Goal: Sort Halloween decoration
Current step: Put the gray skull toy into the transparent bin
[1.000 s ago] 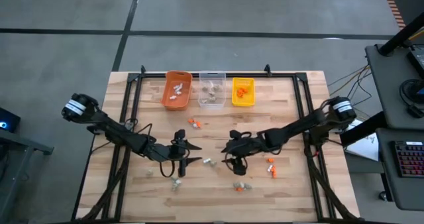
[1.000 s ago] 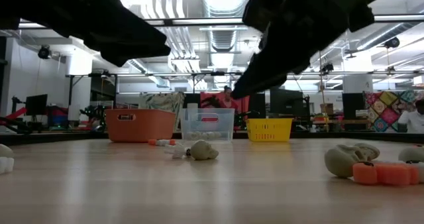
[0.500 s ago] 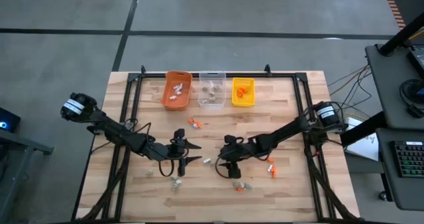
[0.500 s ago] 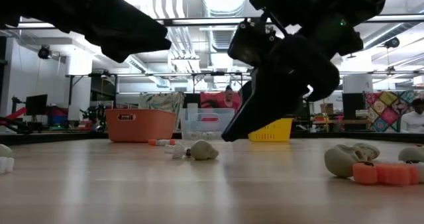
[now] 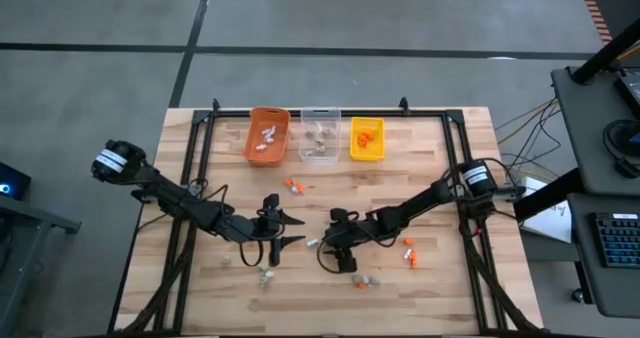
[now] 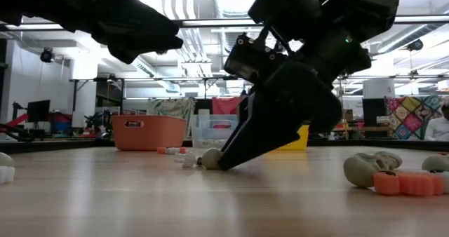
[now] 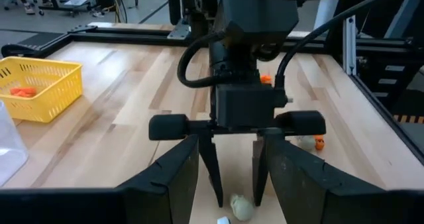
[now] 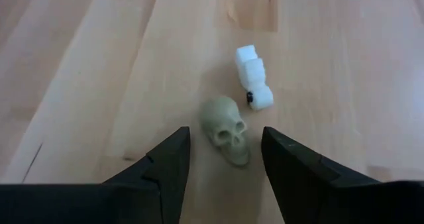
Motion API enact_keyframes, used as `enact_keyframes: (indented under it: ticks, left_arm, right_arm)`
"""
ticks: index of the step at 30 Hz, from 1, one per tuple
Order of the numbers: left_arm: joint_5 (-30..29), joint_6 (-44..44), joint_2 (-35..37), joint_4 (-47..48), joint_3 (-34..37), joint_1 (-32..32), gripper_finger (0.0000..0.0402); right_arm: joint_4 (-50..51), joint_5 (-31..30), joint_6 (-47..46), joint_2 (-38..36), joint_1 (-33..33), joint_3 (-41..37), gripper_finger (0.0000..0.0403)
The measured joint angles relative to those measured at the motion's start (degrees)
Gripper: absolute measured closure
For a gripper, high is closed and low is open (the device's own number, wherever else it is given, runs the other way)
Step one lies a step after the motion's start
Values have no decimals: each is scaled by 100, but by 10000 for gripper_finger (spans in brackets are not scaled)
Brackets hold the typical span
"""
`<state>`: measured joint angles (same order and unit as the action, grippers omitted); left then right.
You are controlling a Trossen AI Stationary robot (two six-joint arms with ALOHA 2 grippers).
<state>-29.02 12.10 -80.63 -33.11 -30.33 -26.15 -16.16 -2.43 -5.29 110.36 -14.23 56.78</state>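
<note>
A: From above, what shows?

B: The right gripper [image 5: 322,248] reaches low over mid-table toward a small pale trinket [image 5: 312,243]. The left gripper [image 5: 290,230] waits just across from it, fingers spread. At the far edge stand the orange bin [image 5: 268,136], the clear bin [image 5: 320,134] and the yellow bin [image 5: 367,139], each with pieces inside. Loose orange trinkets [image 5: 292,186] [image 5: 408,252] lie near the bins, and more near the right arm. The view is too high to name the pale piece.

A: And at table height?

B: The right gripper's fingertips [image 6: 226,161] come down to the wood right beside a grey-tan lump [image 6: 213,159]. Another skull [image 6: 365,168] and an orange piece [image 6: 405,184] lie nearer the camera.

A: The left wrist camera?

B: It faces the right gripper [image 7: 237,191] head-on: fingers apart, straddling the grey-tan piece [image 7: 241,207], not closed on it.

A: The right wrist camera?

B: Only here is it plainly a tiny skull [image 8: 225,129], lying between the open fingers [image 8: 165,168], with a white trinket [image 8: 254,77] just beyond it, close but apart.
</note>
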Motion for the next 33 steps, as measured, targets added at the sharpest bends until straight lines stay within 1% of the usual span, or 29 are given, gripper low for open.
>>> enact_keyframes:
  ticks: [6, 13, 16, 19, 25, 33]
  left_arm:
    - [2, -105, 158, 31, 2, 0, 242]
    - [2, -258, 526, 239, 2, -4, 242]
    - [2, -260, 707, 511, 2, -4, 242]
    - [2, -262, 859, 773, 2, -2, 242]
    - [0, -249, 1235, 1385, 2, -2, 242]
    - [-70, -238, 1983, 2308, 2, 2, 242]
  right_arm:
    - [-169, 91, 23, 114, 60, 28, 251]
    - [-169, 133, 82, 119, 137, 28, 307]
    - [-167, 131, 92, 119, 140, 26, 333]
    - [-167, 135, 108, 119, 143, 26, 349]
    - [15, 138, 87, -13, 170, 18, 350]
    - [764, 83, -44, -636, 407, 3, 349]
